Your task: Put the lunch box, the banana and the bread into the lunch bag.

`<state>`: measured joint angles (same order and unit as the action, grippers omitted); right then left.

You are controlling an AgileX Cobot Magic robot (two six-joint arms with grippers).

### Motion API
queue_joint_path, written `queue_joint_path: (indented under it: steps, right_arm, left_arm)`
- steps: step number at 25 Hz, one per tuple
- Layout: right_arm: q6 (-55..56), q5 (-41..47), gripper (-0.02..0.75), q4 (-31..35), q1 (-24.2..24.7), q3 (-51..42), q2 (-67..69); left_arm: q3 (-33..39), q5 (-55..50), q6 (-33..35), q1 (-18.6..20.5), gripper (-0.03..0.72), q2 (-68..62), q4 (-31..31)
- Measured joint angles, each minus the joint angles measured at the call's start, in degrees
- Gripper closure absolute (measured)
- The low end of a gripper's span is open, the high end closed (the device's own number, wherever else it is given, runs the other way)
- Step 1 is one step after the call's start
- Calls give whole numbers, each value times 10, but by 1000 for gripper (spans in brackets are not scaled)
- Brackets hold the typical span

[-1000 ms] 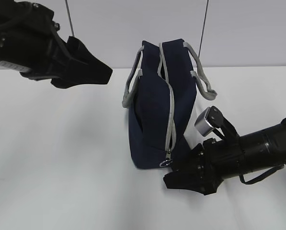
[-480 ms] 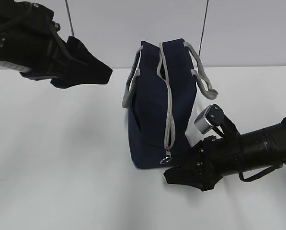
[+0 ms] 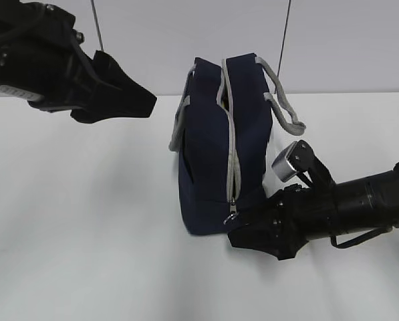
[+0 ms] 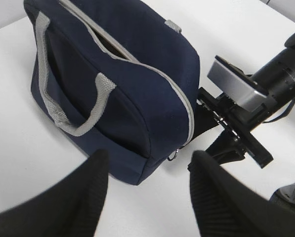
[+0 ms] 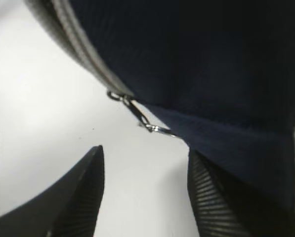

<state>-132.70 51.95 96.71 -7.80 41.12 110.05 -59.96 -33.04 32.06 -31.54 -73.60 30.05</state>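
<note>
- Where the white table [image 3: 85, 234] meets the pale wall, the lunch bag [image 3: 216, 154] stands upright near the middle of the exterior view, its navy fabric crossed by a grey zipper [image 3: 234, 154] running from the top down the near end.
- Two grey handles [image 3: 283, 100] droop to either side of the bag.
- At the foot of the zipper hangs a small metal pull [image 5: 137, 114], loose and ungripped.
- Right gripper [image 5: 145, 197]: low on the table, just beside the bag's bottom corner; its ribbed fingers [image 5: 78, 197] are spread apart, with the pull lying just beyond the gap.
- Left gripper [image 4: 147, 197]: raised well above the table to the left of the bag, fingers spread, holding nothing.
- Lunch box, banana and bread: none can be made out in any view.
</note>
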Motion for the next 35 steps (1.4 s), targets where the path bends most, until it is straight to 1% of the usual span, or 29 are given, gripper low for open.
queue_joint_path:
  steps: [7, 14, 20, 35]
  right_arm:
    - [-8, 0, 332, 8, 0, 0, 0]
    - [-9, 0, 299, 9, 0, 0, 0]
    - [-10, 15, 297, 9, 0, 0, 0]
    - [-14, 10, 296, 11, 0, 0, 0]
  left_arm:
    - [0, 0, 0, 0, 307, 0, 0]
    - [0, -2, 0, 0, 307, 0, 0]
    - [0, -3, 0, 0, 307, 0, 0]
    - [0, -5, 0, 0, 308, 0, 0]
